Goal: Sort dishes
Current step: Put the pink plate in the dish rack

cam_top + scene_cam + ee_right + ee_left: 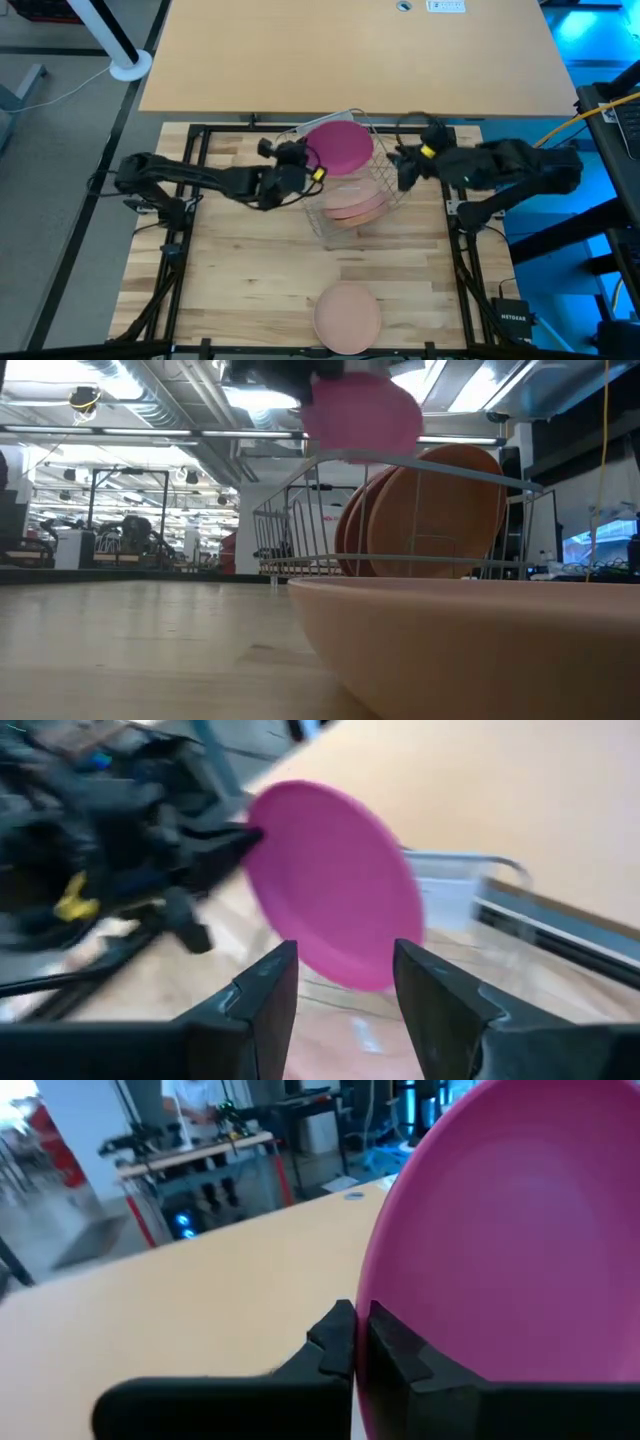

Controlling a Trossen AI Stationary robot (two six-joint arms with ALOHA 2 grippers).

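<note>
One magenta plate (343, 146) I hold clamped by its rim in the left gripper (303, 160) above the wire rack (321, 228), ready for slotting, while the right gripper (397, 166), fingers apart, moves beside the rack.

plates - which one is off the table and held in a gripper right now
The magenta plate, clamped at its rim by the left gripper above the wire rack. The orange plates stand in the rack; the peach plate lies on the table.
</note>
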